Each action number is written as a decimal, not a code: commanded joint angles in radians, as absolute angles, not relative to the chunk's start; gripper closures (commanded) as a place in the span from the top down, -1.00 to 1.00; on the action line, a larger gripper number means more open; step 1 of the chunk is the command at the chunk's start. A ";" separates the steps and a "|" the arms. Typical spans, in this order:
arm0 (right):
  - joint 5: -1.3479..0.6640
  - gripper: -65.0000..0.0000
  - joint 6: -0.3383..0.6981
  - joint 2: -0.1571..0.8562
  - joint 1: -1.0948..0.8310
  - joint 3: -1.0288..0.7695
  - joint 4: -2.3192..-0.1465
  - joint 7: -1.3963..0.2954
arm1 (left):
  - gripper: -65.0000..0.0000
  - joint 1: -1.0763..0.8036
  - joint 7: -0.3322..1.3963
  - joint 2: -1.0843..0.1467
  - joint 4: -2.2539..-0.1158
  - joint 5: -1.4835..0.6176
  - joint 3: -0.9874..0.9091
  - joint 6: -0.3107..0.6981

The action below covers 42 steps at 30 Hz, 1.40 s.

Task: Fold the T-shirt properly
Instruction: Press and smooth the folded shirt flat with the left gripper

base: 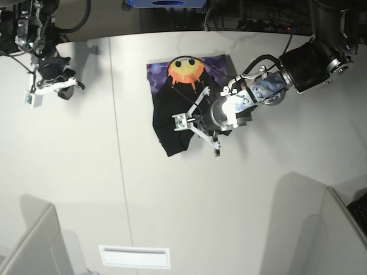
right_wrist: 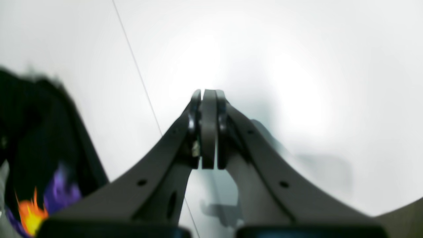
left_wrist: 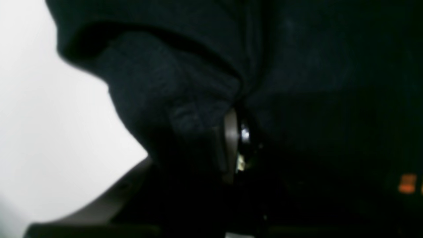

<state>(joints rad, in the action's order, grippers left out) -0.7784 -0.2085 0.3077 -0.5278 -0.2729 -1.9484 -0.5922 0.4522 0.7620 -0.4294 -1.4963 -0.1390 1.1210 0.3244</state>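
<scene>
Your left gripper [left_wrist: 233, 135] is clenched on a bunched fold of the T-shirt [base: 166, 112], whose black cloth rises around the fingertips in the left wrist view. The grip probably serves to carry or draw a loose edge across the body of the garment. Your right gripper [right_wrist: 208, 99] has its fingers pressed together with nothing between them; it stands well apart from the cloth, presumably parked so that the left can work unobstructed.

The shirt lies on the white table [base: 172, 200], toward the far side in the base view, with the sun-face print [base: 186, 71] uppermost at its far end. A black flap covers part of the print, which suggests a fold in progress.

Note what you cannot resolve: the left arm [base: 266, 89] hides the shirt's near middle and one side; the left wrist view is dark and blurred, so you cannot tell which hem or sleeve is pinched, or how many layers.
</scene>
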 commanded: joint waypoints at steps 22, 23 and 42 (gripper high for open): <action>-0.782 -1.00 -0.202 0.292 -0.545 -0.282 -1.962 -0.573 | -1.00 0.325 0.869 -0.294 -1.366 0.085 0.955 0.638; -0.782 -1.00 -0.202 0.292 -0.545 -0.280 -1.962 -0.573 | -1.00 0.320 0.885 -0.294 -1.372 0.085 0.946 0.638; -0.783 -1.00 -0.200 0.292 -0.552 -0.274 -1.966 -0.573 | -0.74 0.361 0.992 -0.294 -1.460 0.087 0.944 0.638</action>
